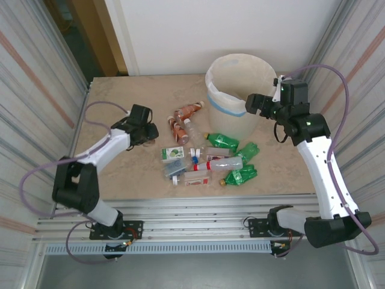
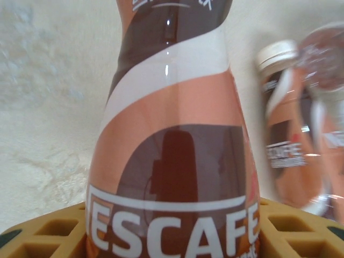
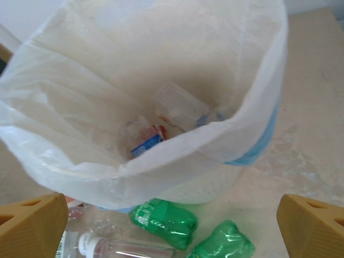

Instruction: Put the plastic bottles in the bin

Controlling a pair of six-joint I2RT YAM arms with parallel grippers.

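A brown and orange Nescafe bottle is between the yellow pads of my left gripper, which press on both of its sides. From above, that gripper is over bare table just left of the bottle pile, clear of the brown bottles there. A second Nescafe bottle lies just right of the held one. The bin stands at the back right, with some bottles lying inside it. My right gripper hovers open and empty at the bin's near rim, its fingertips wide apart.
Green crushed bottles and clear bottles lie in a pile on the table in front of the bin. Corrugated walls close in both sides. The table's left end is bare.
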